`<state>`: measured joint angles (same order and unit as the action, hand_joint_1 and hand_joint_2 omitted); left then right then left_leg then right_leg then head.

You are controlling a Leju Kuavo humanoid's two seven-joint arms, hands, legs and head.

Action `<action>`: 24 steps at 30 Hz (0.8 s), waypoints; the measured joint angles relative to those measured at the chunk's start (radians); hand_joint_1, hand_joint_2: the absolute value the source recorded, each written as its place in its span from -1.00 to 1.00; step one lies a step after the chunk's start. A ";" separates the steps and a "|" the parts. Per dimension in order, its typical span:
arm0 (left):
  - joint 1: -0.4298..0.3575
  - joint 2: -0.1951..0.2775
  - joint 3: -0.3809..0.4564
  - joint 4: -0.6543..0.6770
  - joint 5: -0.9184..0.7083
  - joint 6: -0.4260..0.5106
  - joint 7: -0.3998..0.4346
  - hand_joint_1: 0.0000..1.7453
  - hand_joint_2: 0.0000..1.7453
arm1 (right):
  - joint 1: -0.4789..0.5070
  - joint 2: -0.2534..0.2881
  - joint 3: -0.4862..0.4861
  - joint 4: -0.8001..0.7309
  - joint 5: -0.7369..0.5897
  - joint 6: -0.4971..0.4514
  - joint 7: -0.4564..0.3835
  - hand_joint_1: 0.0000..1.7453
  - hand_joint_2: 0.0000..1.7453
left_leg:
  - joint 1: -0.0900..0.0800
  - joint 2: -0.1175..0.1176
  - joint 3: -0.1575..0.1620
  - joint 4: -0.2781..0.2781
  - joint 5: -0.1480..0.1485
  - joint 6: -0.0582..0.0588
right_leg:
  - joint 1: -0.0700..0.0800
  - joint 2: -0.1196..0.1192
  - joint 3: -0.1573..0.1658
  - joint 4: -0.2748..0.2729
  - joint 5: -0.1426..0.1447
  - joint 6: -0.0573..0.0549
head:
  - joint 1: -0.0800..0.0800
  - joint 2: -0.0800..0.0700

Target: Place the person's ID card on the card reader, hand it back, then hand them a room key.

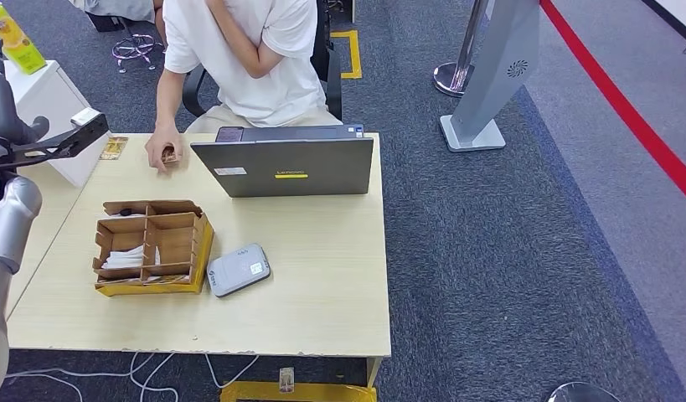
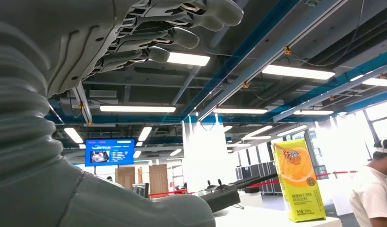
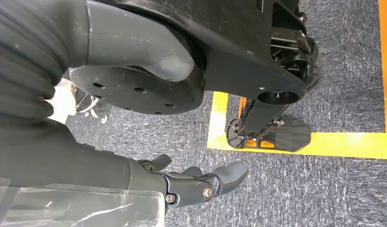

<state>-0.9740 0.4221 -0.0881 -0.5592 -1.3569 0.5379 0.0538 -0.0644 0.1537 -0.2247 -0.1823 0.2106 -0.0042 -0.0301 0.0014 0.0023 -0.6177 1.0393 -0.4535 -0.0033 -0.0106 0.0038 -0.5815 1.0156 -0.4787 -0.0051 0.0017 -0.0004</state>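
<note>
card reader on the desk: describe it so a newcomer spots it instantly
On the wooden table, look in front of the open grey laptop. The card reader lies flat just right of the cardboard divider box, a small rounded light-grey slab, unlike the brown compartmented box.

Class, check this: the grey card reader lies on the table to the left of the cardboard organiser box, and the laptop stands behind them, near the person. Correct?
Not quite. In the head view the card reader lies to the right of the cardboard organiser box, touching its corner. The laptop does stand behind them, near the person.
</note>
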 joint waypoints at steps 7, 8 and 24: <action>0.002 -0.006 0.000 -0.001 0.006 -0.006 -0.016 -1.00 1.00 | 0.000 0.000 -0.001 0.000 0.001 0.000 0.003 -1.00 1.00 | 0.000 0.000 0.000 0.000 0.000 0.000 | 0.000 0.000 0.000 0.000 0.000 0.000 | 0.000 0.000; 0.007 -0.009 0.000 -0.005 0.014 -0.012 -0.026 -1.00 1.00 | 0.000 0.000 -0.002 0.000 0.002 0.000 0.003 -1.00 1.00 | 0.000 0.000 0.000 0.000 0.000 0.000 | 0.000 0.000 0.000 0.000 0.000 0.000 | 0.000 0.000; 1.062 -0.008 -0.186 -1.249 -0.064 -0.043 -0.026 -1.00 1.00 | 0.026 0.011 -0.144 0.000 -0.112 -0.042 -0.042 -1.00 1.00 | -0.008 0.012 0.008 -0.005 -0.014 0.003 | -0.008 0.012 0.003 -0.004 -0.010 0.005 | -0.002 0.000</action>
<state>0.0883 0.4142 -0.2739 -1.8083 -1.4214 0.4950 0.0275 -0.0382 0.1645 -0.3687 -0.1825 0.0989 -0.0464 -0.0722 -0.0069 0.0145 -0.6101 1.0346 -0.4673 0.0000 -0.0189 0.0161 -0.5787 1.0115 -0.4889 -0.0002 -0.0003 -0.0004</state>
